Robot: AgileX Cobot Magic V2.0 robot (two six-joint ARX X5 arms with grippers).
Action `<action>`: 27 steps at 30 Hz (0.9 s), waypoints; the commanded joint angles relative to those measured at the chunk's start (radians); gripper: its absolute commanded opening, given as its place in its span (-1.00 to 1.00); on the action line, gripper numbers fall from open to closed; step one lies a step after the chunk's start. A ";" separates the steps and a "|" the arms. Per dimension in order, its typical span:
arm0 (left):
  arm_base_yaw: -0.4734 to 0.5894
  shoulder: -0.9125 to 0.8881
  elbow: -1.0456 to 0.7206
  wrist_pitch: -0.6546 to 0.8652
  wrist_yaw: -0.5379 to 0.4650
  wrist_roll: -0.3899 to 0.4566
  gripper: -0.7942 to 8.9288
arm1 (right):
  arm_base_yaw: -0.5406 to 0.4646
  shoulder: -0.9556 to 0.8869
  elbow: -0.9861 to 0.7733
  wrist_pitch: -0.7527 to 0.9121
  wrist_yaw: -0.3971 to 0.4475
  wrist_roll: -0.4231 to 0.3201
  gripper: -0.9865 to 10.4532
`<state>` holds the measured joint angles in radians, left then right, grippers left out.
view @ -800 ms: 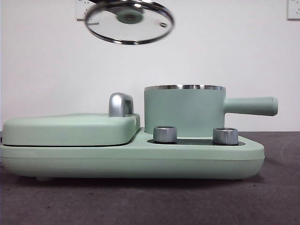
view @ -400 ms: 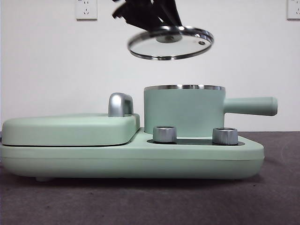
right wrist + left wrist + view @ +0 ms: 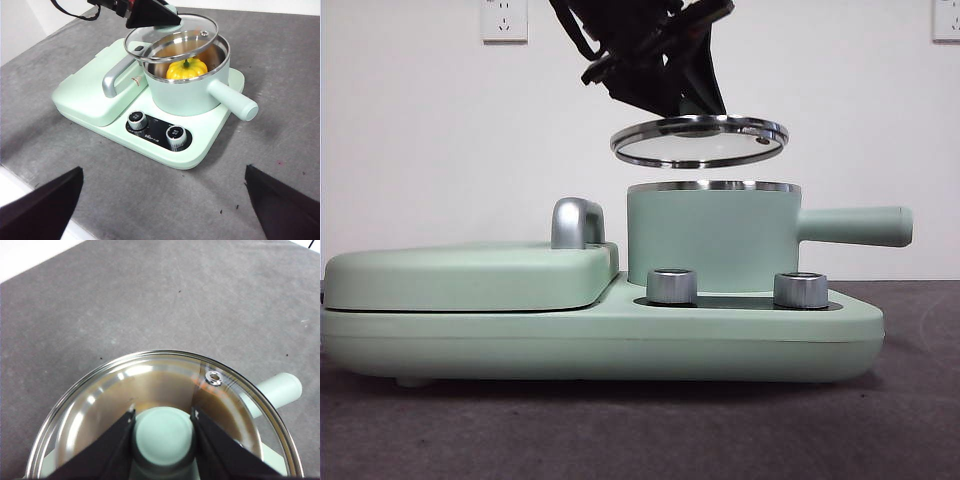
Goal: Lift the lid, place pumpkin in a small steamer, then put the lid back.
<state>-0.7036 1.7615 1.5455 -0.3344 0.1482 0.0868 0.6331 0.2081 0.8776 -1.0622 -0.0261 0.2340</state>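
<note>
My left gripper (image 3: 688, 100) is shut on the mint-green knob (image 3: 163, 434) of the glass lid (image 3: 700, 149). It holds the lid level a short way above the small steamer (image 3: 710, 240), almost centred over it and apart from its rim. In the right wrist view the lid (image 3: 192, 31) hangs over the open pot (image 3: 187, 97), and the yellow pumpkin (image 3: 186, 68) sits inside. The pumpkin is hidden in the front view. My right gripper (image 3: 164, 170) is open and empty, well back from the appliance.
The steamer stands on a mint-green appliance base (image 3: 620, 345) with two steel dials (image 3: 672, 285) (image 3: 801, 289). A flat hinged grill cover (image 3: 470, 275) with a silver handle (image 3: 577, 222) lies beside the pot. The pot's long handle (image 3: 850, 226) sticks out sideways.
The lid, held by my left gripper, has moved from high up beside the pot to over it, dropped lower and levelled out.
</note>
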 commanded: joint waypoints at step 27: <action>-0.016 0.101 0.028 0.103 0.002 0.010 -0.61 | 0.006 -0.002 0.006 0.015 0.000 0.017 0.07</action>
<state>-0.7071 1.8450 1.5455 -0.2573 0.1478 0.0883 0.6331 0.2081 0.8776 -1.0576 -0.0261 0.2405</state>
